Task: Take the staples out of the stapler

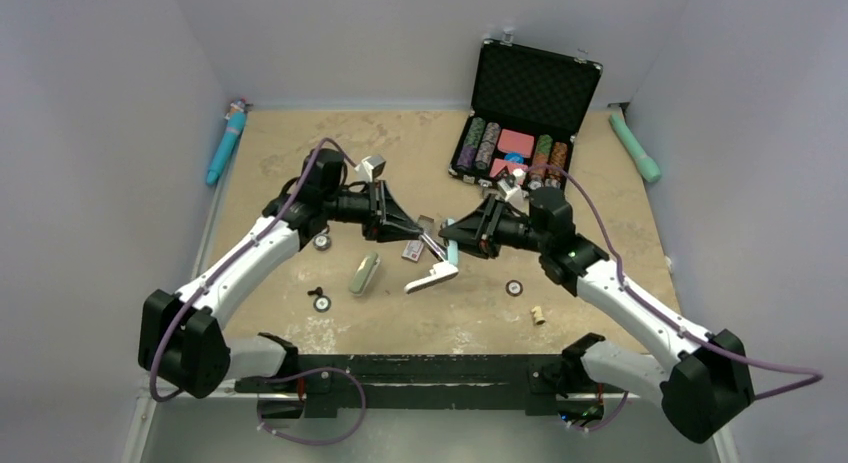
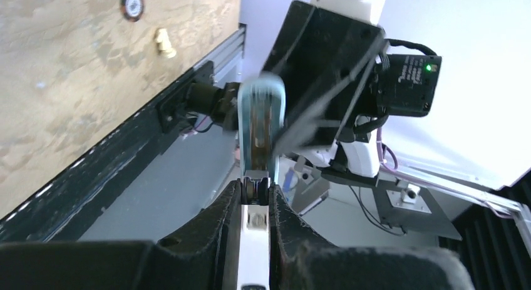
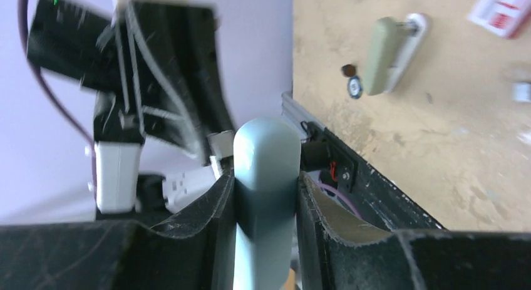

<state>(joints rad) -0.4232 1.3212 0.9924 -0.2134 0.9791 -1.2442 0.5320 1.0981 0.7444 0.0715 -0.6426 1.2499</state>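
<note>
Left gripper (image 2: 255, 199) pinches narrow on the metal magazine rail of the stapler (image 3: 266, 152), right gripper (image 3: 266, 180) at its 3 o'clock clamps the blue top in mid-air; staples too small to make out, likely in the magazine, so best keep the top steady and part the halves slowly.

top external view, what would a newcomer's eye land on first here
The two arms meet mid-table: the left claw and the right claw are both shut on one pale blue stapler between them. After that, the open black case at the far right of the table, with its rows of poker chips.
</note>
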